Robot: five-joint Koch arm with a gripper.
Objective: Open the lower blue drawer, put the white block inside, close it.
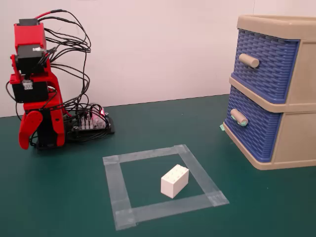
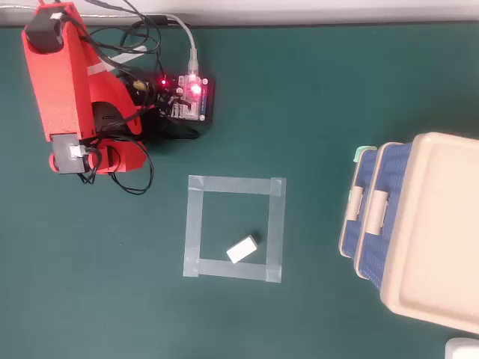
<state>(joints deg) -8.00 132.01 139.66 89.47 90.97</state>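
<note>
The white block (image 1: 175, 180) lies inside a square of grey tape (image 1: 148, 157) on the green table; the overhead view shows the block (image 2: 242, 249) near the square's lower right corner. The lower blue drawer (image 1: 252, 136) with its mint-tipped beige handle (image 1: 239, 117) is shut, at the right in the beige cabinet (image 1: 296, 143). It also shows in the overhead view (image 2: 364, 176). My red arm is folded at the far left, well away from both. My gripper (image 1: 23, 143) hangs down, also seen from overhead (image 2: 112, 161); both jaws show clearly.
The upper blue drawer (image 1: 269, 61) with an all-beige handle is shut above the lower one. A controller board (image 1: 89, 121) with lit LEDs and loose black cables sits by the arm's base. A mint tape bit (image 1: 222, 127) lies by the cabinet's corner.
</note>
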